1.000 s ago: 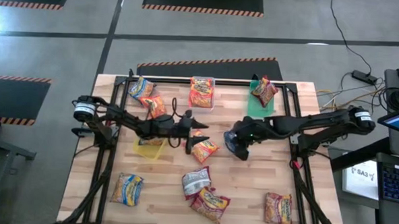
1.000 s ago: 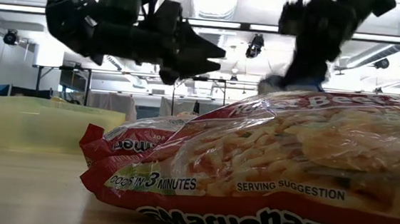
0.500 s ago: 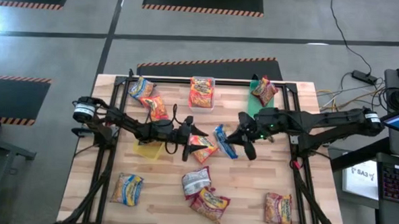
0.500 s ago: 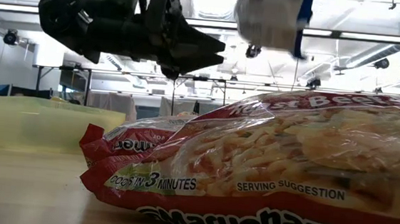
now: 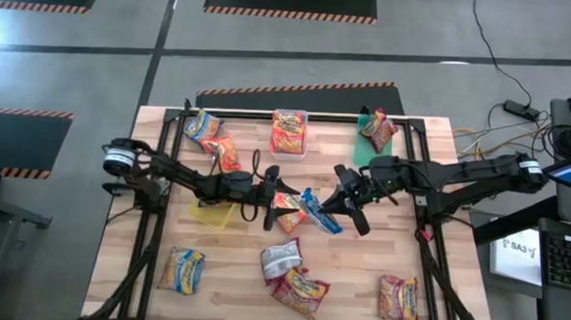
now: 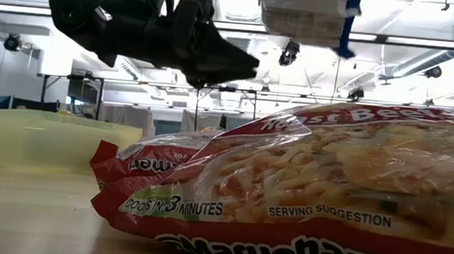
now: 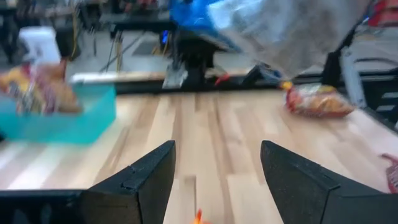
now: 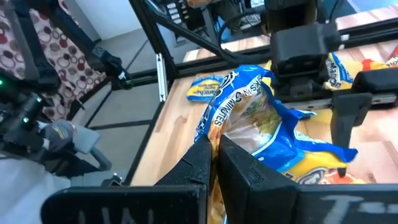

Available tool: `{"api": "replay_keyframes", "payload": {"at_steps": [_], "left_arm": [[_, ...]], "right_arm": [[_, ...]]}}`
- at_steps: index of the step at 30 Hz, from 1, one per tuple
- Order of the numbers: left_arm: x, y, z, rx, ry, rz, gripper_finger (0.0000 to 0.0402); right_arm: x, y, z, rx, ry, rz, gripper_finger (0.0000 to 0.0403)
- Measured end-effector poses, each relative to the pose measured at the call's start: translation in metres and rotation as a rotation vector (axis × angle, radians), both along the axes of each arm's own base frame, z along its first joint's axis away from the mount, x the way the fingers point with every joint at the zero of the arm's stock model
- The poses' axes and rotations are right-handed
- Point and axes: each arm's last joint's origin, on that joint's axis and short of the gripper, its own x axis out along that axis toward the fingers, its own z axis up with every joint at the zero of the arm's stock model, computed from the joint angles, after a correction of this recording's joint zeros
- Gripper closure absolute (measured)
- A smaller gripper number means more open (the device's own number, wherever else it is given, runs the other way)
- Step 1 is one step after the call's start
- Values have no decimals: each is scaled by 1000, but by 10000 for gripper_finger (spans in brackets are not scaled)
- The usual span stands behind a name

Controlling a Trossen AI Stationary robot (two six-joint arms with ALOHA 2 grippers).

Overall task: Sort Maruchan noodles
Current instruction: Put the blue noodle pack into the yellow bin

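High view first, from the left edge of the wooden table inward: a yellow-and-blue packet lies near the front left corner, and two more packets sit toward the rear left, one yellow-and-blue, one orange-red, close together. Beside the left arm lies a yellow tub, partly hidden under the arm. The left gripper hangs over the table's middle with its fingers spread, holding nothing; an orange-red packet lies just under and beside it. At the rear centre an orange-red packet rests in a clear tub. Toward the front, a silvery packet lies just behind a dark red packet, the two touching. Right of centre, the right gripper has its fingers pressed together on the edge of a blue-and-yellow packet, lifted clear of the table; the right wrist view shows the crinkled wrapper pinched between the dark fingers, and the low view shows it hanging high near the left gripper's tips. At the rear right, a red packet sits in a green tub. Another red packet lies near the front right corner
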Motion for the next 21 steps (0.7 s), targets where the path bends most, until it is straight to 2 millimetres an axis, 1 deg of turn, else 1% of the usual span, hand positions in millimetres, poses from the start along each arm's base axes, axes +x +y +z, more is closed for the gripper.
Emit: {"api": "replay_keyframes", "payload": {"at_steps": [4, 8, 12, 16, 18, 21], "left_arm": [[-2, 0, 1, -61, 26, 15, 182], [-2, -8, 4, -96, -1, -116, 182], [-2, -10, 3, -134, 23, -144, 182], [-3, -12, 3, -215, 35, -172, 182], [-3, -16, 3, -252, 43, -189, 182], [-4, -27, 1, -260, 53, -218, 182]], "right_arm": [[8, 1, -7, -32, 1, 11, 391], [9, 1, -8, -50, -2, 16, 391], [1, 0, 2, -48, -40, 15, 391], [-10, 0, 12, -45, -79, 17, 391], [-14, 0, 15, -43, -87, 20, 391], [-18, -1, 18, -42, -98, 24, 391]]}}
